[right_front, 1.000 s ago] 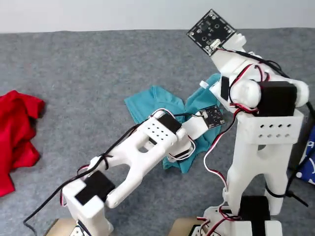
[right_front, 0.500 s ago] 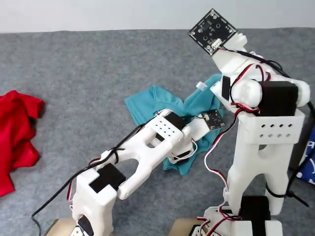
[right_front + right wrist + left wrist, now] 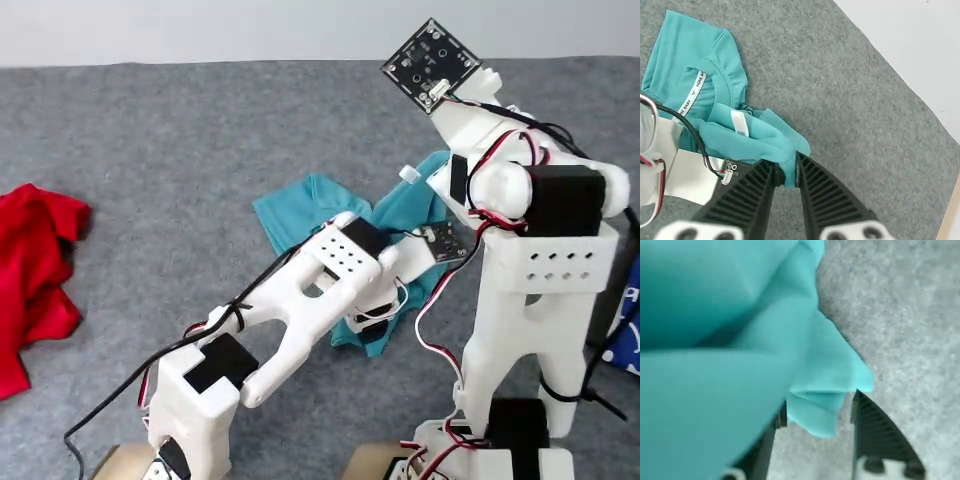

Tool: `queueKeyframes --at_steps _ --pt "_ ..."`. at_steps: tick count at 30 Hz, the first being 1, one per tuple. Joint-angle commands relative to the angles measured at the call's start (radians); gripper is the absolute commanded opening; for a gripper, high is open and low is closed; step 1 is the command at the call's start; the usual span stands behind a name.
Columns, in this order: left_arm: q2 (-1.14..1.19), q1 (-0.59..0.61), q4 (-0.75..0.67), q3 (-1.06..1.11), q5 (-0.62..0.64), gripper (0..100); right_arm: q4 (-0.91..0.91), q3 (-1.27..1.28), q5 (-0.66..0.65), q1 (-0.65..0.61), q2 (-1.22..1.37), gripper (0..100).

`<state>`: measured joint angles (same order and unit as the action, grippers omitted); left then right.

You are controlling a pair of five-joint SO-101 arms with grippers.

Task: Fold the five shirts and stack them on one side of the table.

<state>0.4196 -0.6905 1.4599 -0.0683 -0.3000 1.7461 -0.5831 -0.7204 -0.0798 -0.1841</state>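
A teal shirt (image 3: 318,206) lies crumpled on the grey table at the centre. My right gripper (image 3: 786,173) is shut on a bunched fold of the teal shirt (image 3: 690,70) and holds that part up off the table, with the collar and white tag below it. My left gripper (image 3: 819,408) is open, low over the table at the shirt's near edge (image 3: 372,326). A hanging corner of the teal shirt (image 3: 740,315) sits between its two dark fingers (image 3: 875,435).
A red shirt (image 3: 30,280) lies crumpled at the table's left edge. A blue cloth with white marks (image 3: 625,335) shows at the right edge behind the right arm's base. Bare grey felt (image 3: 180,130) stretches across the back and left.
My left arm has shifted only slightly, keeping its gripper low at the teal shirt's near edge. The right arm has held still with the shirt.
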Motion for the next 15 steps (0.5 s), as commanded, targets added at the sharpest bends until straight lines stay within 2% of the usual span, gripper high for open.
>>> queueKeyframes --at_steps 1,10,15 --pt "-0.009 -0.014 0.068 -0.054 -0.005 22 0.007 -0.008 -0.003 -0.001 -0.002 0.9" --pt "-0.005 -0.130 0.058 -0.041 0.021 22 0.005 -0.008 -0.003 -0.002 -0.002 0.9" --pt "0.094 -0.126 0.002 -0.036 0.031 22 0.005 -0.008 -0.003 -0.002 -0.002 0.9"
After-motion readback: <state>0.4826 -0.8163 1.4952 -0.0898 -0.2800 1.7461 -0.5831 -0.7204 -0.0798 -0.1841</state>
